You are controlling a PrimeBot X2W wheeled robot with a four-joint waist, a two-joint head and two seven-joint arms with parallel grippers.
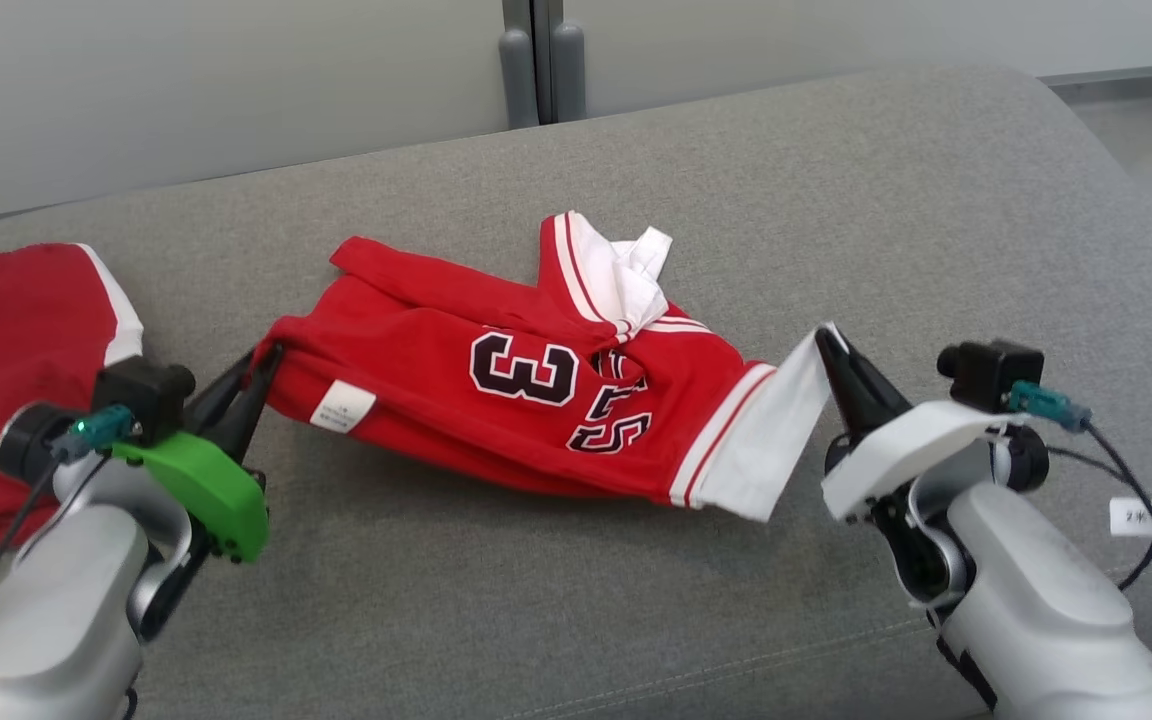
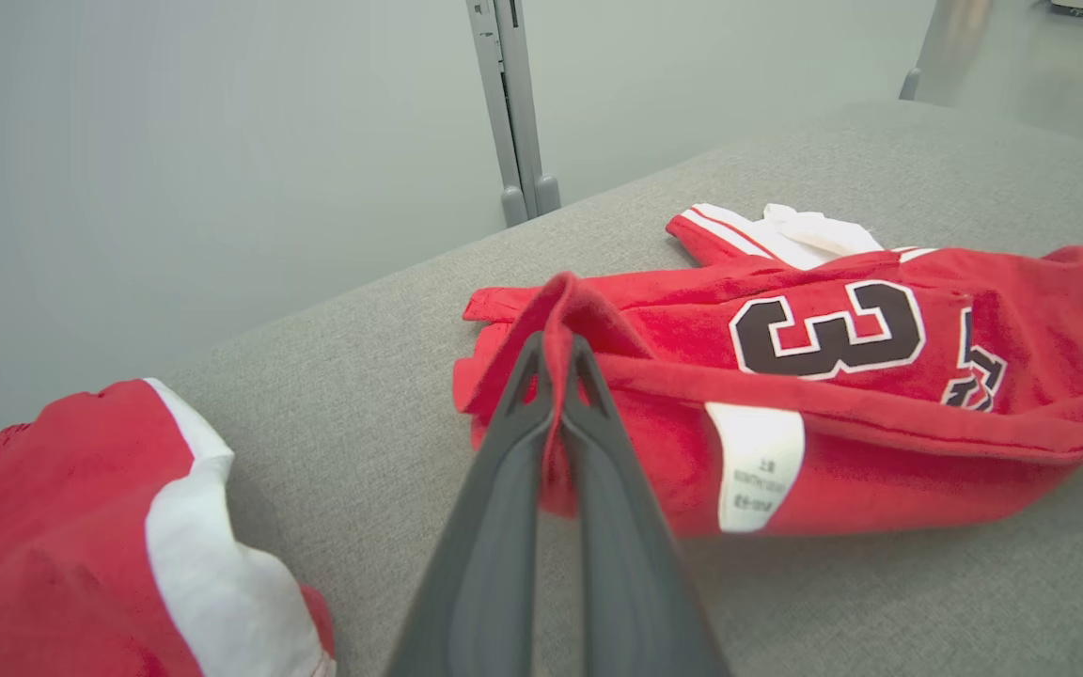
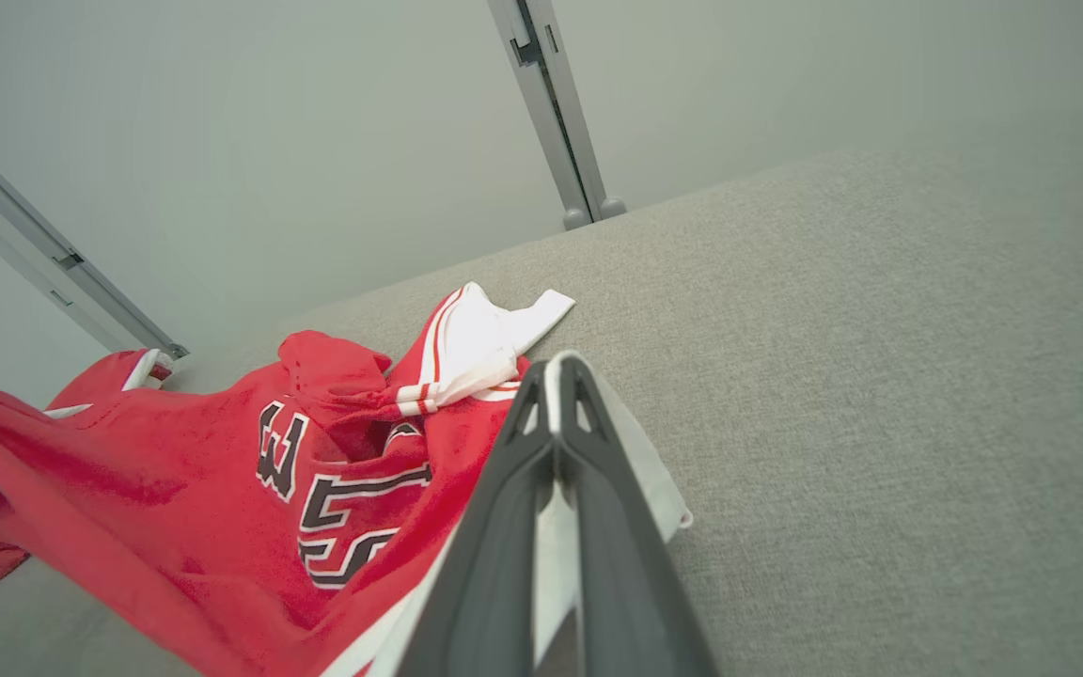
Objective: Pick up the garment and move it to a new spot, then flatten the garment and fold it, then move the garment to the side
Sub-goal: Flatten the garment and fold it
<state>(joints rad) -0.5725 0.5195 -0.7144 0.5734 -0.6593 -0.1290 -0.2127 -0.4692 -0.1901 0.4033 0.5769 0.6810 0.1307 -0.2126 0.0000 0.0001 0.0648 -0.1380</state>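
You are viewing the red knit jersey with black numerals and white trim (image 1: 456, 400), which is stretching left to right across the middle of the grey fabric cushion (image 1: 836, 200); the left gripper (image 1: 269, 352) is pinching the jersey's red left edge, jaws closed on the cloth; the right gripper (image 1: 824, 338) is clamping the white band at the jersey's right end; a second red-and-white garment (image 1: 16, 350) is lying at the left, apart from the jersey.
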